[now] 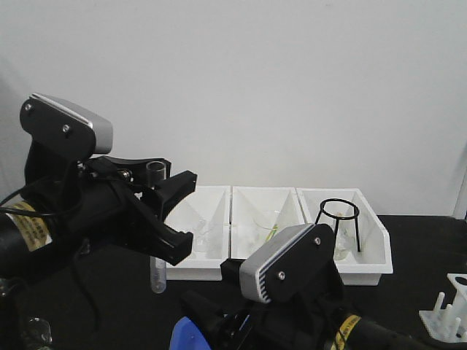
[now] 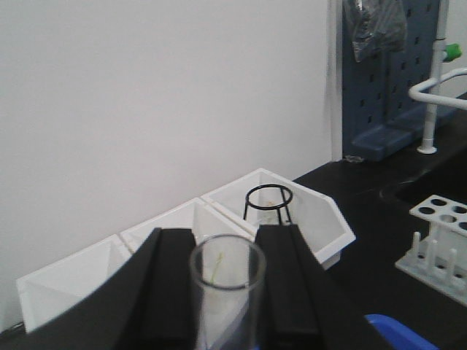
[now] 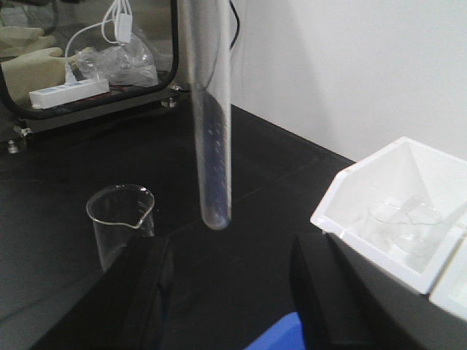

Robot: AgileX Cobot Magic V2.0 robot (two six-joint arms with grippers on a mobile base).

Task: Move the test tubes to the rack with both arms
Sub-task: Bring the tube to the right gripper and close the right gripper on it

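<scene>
My left gripper (image 1: 157,191) is shut on a clear test tube (image 1: 155,273) and holds it upright above the black table; its open mouth shows between the fingers in the left wrist view (image 2: 227,262). The same tube hangs in the right wrist view (image 3: 208,109), its round bottom ahead of and above my right gripper (image 3: 233,292), which is open and empty. The white rack (image 1: 446,313) stands at the far right edge, with holes and pegs, and shows in the left wrist view (image 2: 441,248).
Three white bins (image 1: 219,268) line the back wall; the right one holds a black wire tripod ring (image 1: 338,215). A small glass beaker (image 3: 120,219) stands on the table left of the right gripper. A blue object (image 1: 191,337) lies low at the front.
</scene>
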